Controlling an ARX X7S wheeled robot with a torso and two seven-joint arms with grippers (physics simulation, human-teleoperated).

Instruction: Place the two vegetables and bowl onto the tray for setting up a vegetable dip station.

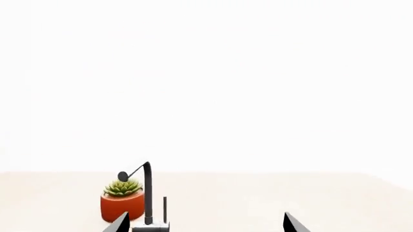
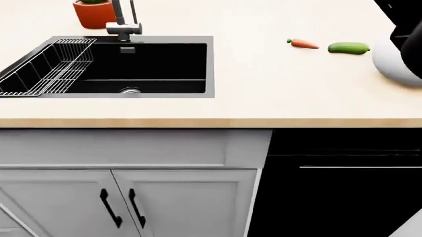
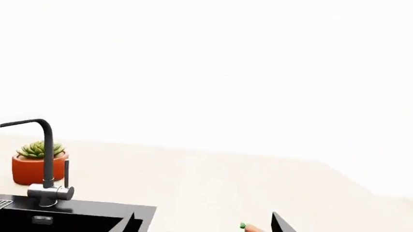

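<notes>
Carrot, small, orange, green-tipped (image 2: 304,43), lies beside the faucet-side sink; your spread right gripper (image 3: 203,223) must descend squarely.

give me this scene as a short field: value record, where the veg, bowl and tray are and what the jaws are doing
carrot: lying on the counter right of the sink, apart from the cucumber
cucumber: on the counter beside the bowl
bowl: white, at the head view's right edge, partly cut off
tray: not in any view
sink: black, wire rack inside
plant pot: behind the faucet
left gripper: jaws apart, holding nothing
right gripper: jaws apart, holding nothing
</notes>
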